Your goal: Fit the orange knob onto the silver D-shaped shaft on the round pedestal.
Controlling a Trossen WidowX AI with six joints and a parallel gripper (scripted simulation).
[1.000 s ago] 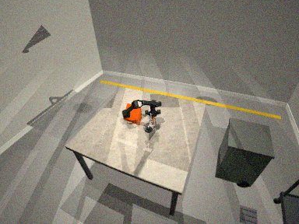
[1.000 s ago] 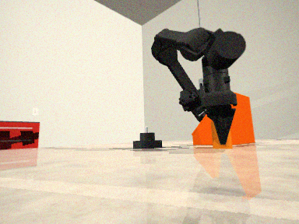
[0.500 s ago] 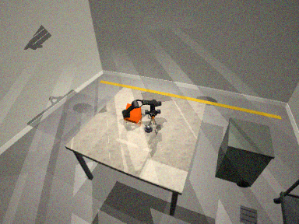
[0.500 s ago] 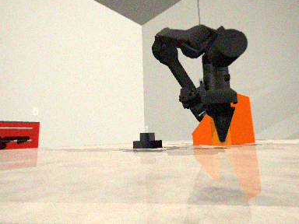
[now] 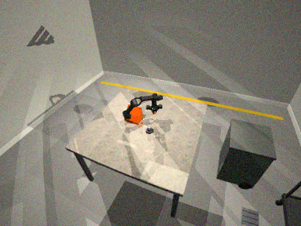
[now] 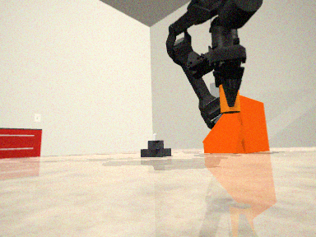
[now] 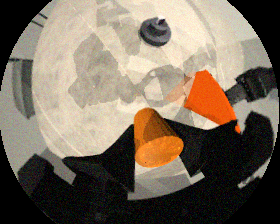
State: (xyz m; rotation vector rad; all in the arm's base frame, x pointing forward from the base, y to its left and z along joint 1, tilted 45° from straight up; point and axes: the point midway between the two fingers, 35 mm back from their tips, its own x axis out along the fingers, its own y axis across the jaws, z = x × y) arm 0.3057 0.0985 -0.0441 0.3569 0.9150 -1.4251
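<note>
The orange knob (image 5: 154, 112) (image 6: 223, 100) (image 7: 159, 153) is held upright between the fingers, raised above the table top. My gripper (image 5: 154, 110) (image 6: 230, 104) (image 7: 148, 123) points down and is shut on the knob. The round dark pedestal (image 5: 149, 131) (image 6: 155, 152) (image 7: 154, 37) stands on the table, apart from the knob; in the exterior view it is to the left of the gripper, and in the wrist view it is at the top. Its short silver shaft (image 6: 155, 137) (image 7: 161, 22) stands up from its middle. The knob's hole is hidden underneath, and the shaft's flat side is too small to make out.
A large orange block (image 5: 134, 115) (image 6: 254, 125) (image 7: 209, 99) stands beside the arm's base, behind the gripper in the exterior view. The table (image 5: 98, 145) (image 6: 82, 193) carries both. A grey cabinet (image 5: 251, 141) stands off the table at the right.
</note>
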